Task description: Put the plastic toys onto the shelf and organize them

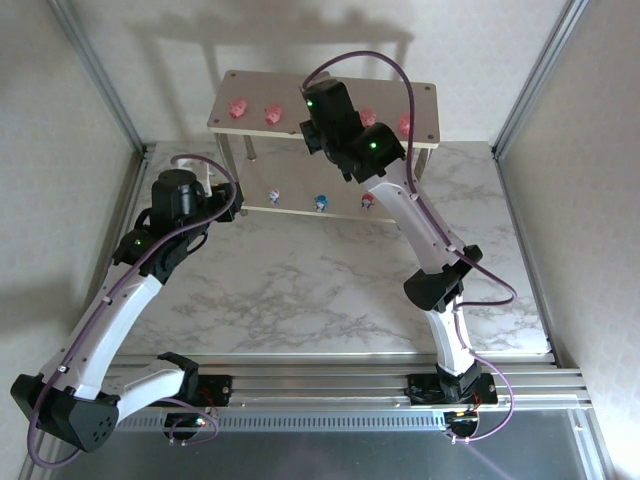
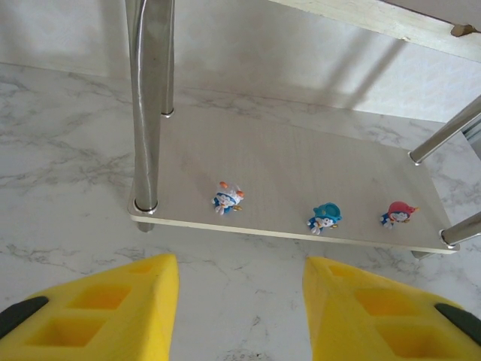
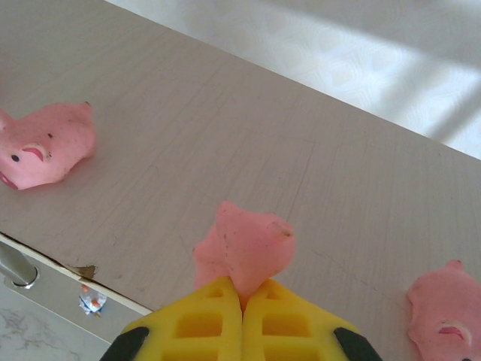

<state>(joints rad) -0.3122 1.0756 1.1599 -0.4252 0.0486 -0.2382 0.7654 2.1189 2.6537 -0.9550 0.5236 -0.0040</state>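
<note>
The shelf (image 1: 260, 85) stands at the back of the table. On its top board sit pink pig toys (image 1: 238, 107), (image 1: 272, 114), (image 1: 405, 124). My right gripper (image 3: 242, 297) hovers just over that board, shut on another pink pig (image 3: 244, 244), with pigs to its left (image 3: 45, 147) and right (image 3: 447, 304). On the lower board (image 2: 301, 165) stand three whitish toys: one with orange (image 2: 227, 198), one with a blue cap (image 2: 325, 216) and one with a red cap (image 2: 398, 213). My left gripper (image 2: 240, 301) is open and holds nothing, high over the marble in front of the lower board.
A silver shelf leg (image 2: 146, 113) rises at the lower board's left front corner, close to my left gripper. Metal frame posts (image 1: 100, 70) and walls close in the sides. The marble table (image 1: 300, 290) stretches forward to the base rail (image 1: 330, 380).
</note>
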